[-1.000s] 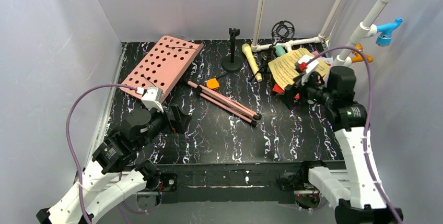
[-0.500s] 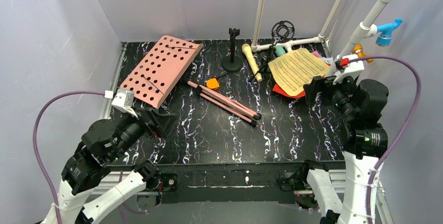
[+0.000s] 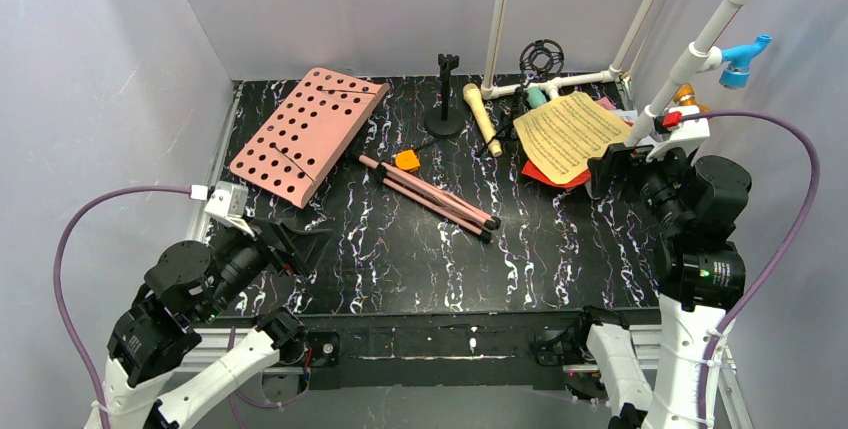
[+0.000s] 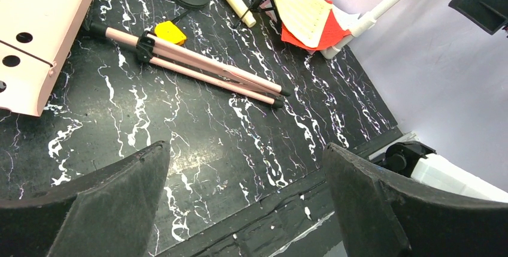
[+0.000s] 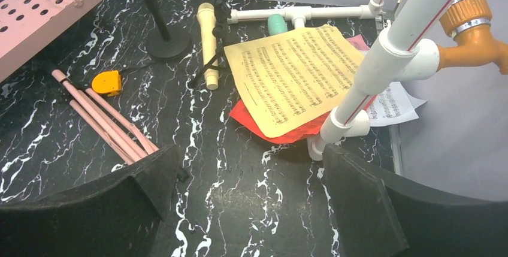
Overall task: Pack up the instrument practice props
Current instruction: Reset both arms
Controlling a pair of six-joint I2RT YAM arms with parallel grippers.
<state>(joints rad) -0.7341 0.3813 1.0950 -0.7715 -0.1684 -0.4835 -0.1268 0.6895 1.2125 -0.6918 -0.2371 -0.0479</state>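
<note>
While the left end effector [image 3: 303, 246] withdrew — music board [image 3: 310, 134] stayed.

Yellow sheet [image 5: 293, 77] covers most of teal microphone [image 5: 277, 24].

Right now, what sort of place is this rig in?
Probably a robot test booth: plain white walls box in a black marbled tabletop, with staged music props like the pink perforated board.

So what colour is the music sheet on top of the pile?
The top music sheet is yellow with black notes, clearest in the right wrist view.
</note>
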